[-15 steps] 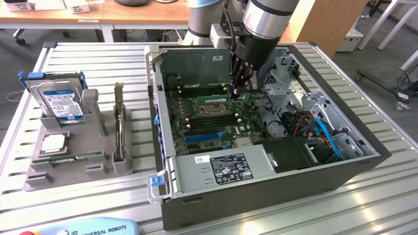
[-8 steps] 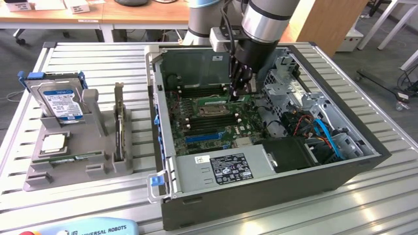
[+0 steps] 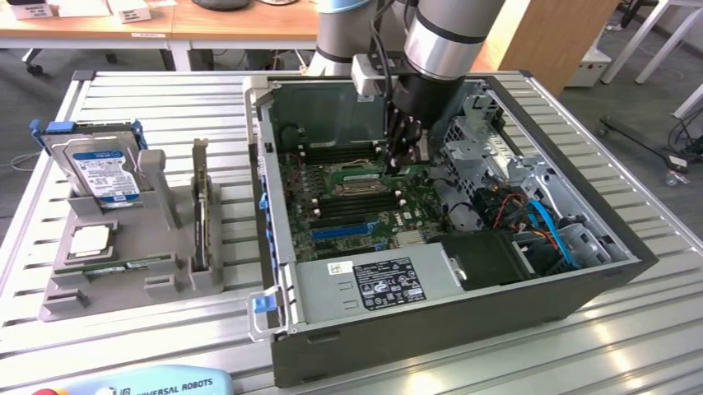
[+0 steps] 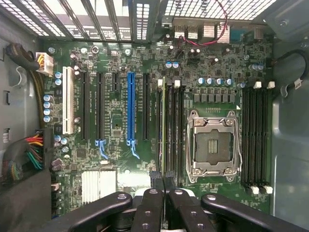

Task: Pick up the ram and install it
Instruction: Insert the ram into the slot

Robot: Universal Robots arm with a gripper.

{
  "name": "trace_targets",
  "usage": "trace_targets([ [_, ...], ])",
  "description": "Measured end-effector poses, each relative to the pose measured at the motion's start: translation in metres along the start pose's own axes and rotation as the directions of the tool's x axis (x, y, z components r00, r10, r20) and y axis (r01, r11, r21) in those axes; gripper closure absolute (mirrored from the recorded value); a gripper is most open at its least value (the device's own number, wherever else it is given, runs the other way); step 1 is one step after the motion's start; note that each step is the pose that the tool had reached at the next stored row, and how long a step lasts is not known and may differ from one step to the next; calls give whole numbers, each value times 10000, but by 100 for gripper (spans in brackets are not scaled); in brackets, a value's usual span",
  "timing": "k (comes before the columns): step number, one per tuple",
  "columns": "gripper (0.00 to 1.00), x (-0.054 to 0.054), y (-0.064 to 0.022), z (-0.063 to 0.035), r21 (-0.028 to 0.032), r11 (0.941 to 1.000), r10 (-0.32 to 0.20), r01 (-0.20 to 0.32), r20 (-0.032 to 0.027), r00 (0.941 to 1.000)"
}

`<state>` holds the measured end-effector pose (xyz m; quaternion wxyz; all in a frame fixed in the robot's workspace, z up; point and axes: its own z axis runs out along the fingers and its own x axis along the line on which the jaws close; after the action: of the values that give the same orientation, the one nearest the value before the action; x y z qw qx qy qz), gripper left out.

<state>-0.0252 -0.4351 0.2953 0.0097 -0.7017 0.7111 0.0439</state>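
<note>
The case lies open-sided, so I reach the motherboard freely from above. My gripper, closed on the ram, has the drive cage close on the exterior view's right, blue cables beyond that, and the processor socket just beside the ram.

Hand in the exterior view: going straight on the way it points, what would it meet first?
Probably the motherboard, by the socket and memory slots, straight ahead of the shut hand; how far off it is stays unclear.

Silver-grey, black-banded arm with a black cable; black claw links show round pins.
</note>
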Motion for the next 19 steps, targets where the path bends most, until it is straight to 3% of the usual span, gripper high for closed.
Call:
trace_targets([
  [13,88,12,-7,148,2,10000,14,-14,-1,10000],
  [16,88,22,-14,292,3,10000,15,-15,0,10000],
  [19,88,24,-15,305,3,10000,15,-15,-1,10000],
])
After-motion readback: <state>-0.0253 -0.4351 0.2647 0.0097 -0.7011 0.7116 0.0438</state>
